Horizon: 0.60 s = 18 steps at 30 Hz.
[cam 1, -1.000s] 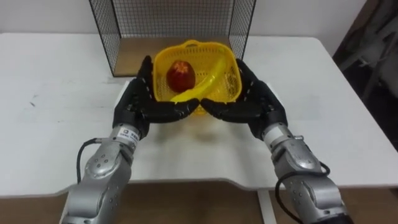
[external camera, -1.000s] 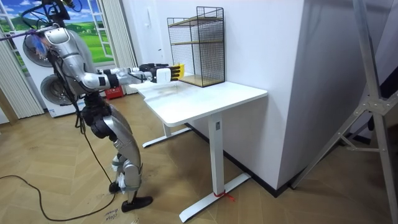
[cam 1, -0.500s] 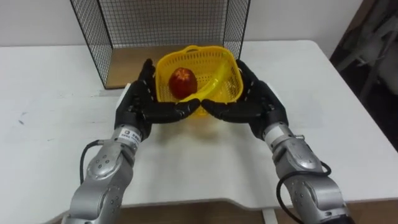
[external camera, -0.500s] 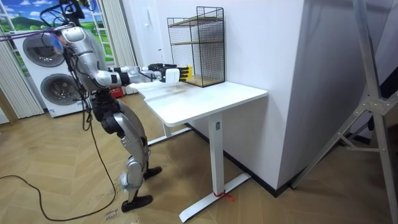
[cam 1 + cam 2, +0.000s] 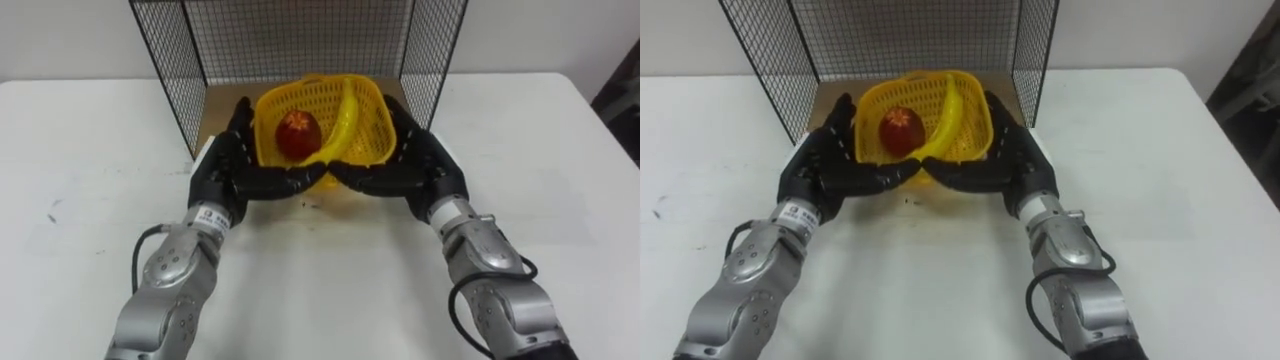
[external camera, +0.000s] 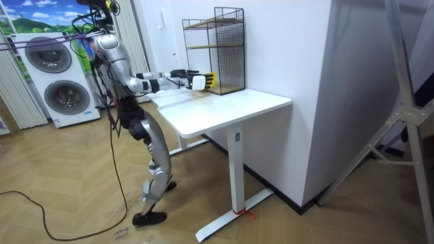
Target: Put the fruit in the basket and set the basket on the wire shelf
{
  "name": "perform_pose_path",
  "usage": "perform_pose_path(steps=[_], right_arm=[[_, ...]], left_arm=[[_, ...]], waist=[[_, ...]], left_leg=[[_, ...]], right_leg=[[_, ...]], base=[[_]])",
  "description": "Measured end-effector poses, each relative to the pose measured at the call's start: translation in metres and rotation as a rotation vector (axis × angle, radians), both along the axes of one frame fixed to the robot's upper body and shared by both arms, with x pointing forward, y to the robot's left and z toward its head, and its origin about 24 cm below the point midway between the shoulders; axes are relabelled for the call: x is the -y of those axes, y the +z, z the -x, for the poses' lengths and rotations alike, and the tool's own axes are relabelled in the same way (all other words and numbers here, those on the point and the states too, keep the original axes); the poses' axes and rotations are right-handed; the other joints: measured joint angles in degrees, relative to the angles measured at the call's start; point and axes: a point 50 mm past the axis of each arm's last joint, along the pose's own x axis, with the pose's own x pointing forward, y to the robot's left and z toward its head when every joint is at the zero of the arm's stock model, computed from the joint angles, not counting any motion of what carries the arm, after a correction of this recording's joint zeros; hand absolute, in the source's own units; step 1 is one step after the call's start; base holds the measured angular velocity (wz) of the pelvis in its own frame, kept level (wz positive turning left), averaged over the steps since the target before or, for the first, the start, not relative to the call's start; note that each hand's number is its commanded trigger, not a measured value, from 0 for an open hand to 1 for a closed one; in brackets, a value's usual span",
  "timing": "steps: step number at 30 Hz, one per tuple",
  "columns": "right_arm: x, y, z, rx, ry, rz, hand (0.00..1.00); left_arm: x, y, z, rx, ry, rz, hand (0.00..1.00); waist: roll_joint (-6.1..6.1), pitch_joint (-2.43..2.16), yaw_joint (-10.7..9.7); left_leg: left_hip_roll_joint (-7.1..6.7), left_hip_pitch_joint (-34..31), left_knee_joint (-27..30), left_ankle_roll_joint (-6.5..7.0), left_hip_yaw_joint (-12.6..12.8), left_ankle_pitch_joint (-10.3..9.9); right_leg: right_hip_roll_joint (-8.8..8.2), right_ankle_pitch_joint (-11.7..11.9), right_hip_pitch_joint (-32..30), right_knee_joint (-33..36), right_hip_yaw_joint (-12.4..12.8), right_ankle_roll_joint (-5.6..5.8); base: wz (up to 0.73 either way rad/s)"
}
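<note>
At the far edge of a white table, in the mouth of the wire shelf, the left hand and right hand cradle the yellow basket between flat, straight fingers. An apple and a banana lie inside it.

The yellow plastic lattice basket is showing an open weave of small holes all over its wall. Inside it, the round red apple is carrying paler streaks near its top, and the curved banana is matching the basket's yellow. The black wire-mesh shelf is drawing a fine square grid above its light brown wooden base board. The matte black left hand and right hand are contrasting with the plain white worktop, their forearms gleaming silver-grey.
</note>
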Motion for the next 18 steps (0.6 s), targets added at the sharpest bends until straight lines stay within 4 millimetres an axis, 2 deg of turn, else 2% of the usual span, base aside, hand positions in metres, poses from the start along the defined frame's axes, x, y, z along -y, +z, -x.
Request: perform_pose_path(steps=[2, 4, 5, 6, 7, 8, 9, 14, 18], right_arm=[[0.0001, 0.0001, -0.0001, 0.002, -0.001, 0.006, 0.0], [-0.0028, 0.0018, -0.0011, 0.013, 0.009, 0.019, 0.0], [-0.0026, 0.0018, -0.0011, 0.013, 0.017, 0.016, 0.0], [-0.0016, 0.001, -0.0011, 0.006, 0.014, 0.003, 0.0], [-0.0015, 0.0011, -0.0011, 0.005, 0.014, -0.001, 0.0], [-0.0016, 0.0009, -0.0011, 0.004, 0.013, -0.003, 0.0], [-0.0013, 0.001, -0.0014, 0.004, 0.01, -0.005, 0.0], [-0.0013, 0.0006, -0.002, 0.001, 0.008, -0.009, 0.0], [-0.0012, 0.0021, -0.0032, 0.005, 0.007, -0.016, 0.0]], left_arm=[[0.0036, 0.0021, -0.0007, 0.011, -0.01, 0.003, 0.0], [-0.0003, 0.0033, -0.0014, 0.019, 0.011, 0.002, 0.0], [-0.0017, 0.0032, -0.0014, 0.017, 0.015, -0.002, 0.0], [-0.001, 0.0032, -0.0014, 0.016, 0.012, 0.003, 0.0], [-0.0012, 0.0033, -0.0014, 0.016, 0.013, 0.006, 0.0], [-0.0012, 0.0026, -0.0012, 0.013, 0.013, 0.006, 0.0], [-0.0009, 0.0033, -0.0015, 0.016, 0.013, 0.008, 0.0], [-0.0022, 0.0051, -0.0028, 0.024, 0.018, 0.001, 0.0], [-0.0018, 0.0084, -0.0057, 0.032, 0.034, 0.002, 0.0]], waist=[[0.12, 0.01, 0.1], [0.87, 0.35, 1.0], [1.63, 0.43, 1.3], [1.79, 0.43, 1.2], [1.72, 0.39, 1.1], [1.95, 0.25, 0.5], [2.04, 0.1, 0.4], [1.9, -0.02, 0.2], [1.76, -0.07, 0.3]], left_leg=[[0.18, 0.8, -0.9, 0.4, -0.4, -0.3], [0.35, 1.1, -1.4, 0.44, -2.4, -0.3], [0.39, 1.2, -1.6, 0.41, -4.3, -0.3], [0.19, 1.7, -2.2, 0.39, -4.9, -0.3], [0.0, 2.0, -2.5, 0.39, -4.9, -0.3], [-0.2, 2.7, -3.1, 0.35, -4.8, -0.3], [-0.09, 3.5, -4.6, 0.05, -4.5, -0.1], [1.15, 5.0, -7.6, -1.01, -4.9, 0.7], [1.59, 5.6, -9.4, -1.59, -4.9, 1.2]], right_leg=[[0.2, 2.4, -1.1, 1.2, 0.0, 0.3], [1.88, 0.1, -2.0, -1.8, -0.1, -0.02], [3.49, -1.0, -2.8, -6.2, -0.2, -0.57], [4.49, -0.8, -3.0, -11.7, -0.7, -0.81], [4.94, 0.1, -2.9, -14.3, -0.8, -0.74], [5.85, 3.3, -2.6, -16.1, -0.1, -1.83], [6.48, 3.8, -1.8, -17.5, -0.1, -2.15], [7.71, 5.5, 0.6, -22.0, -1.4, -3.1], [8.48, 6.3, 1.3, -24.4, -1.4, -3.44]], base=[[-0.08], [-0.35], [-0.28], [-0.14], [0.11], [0.08], [0.03], [-0.01], [-0.02]])
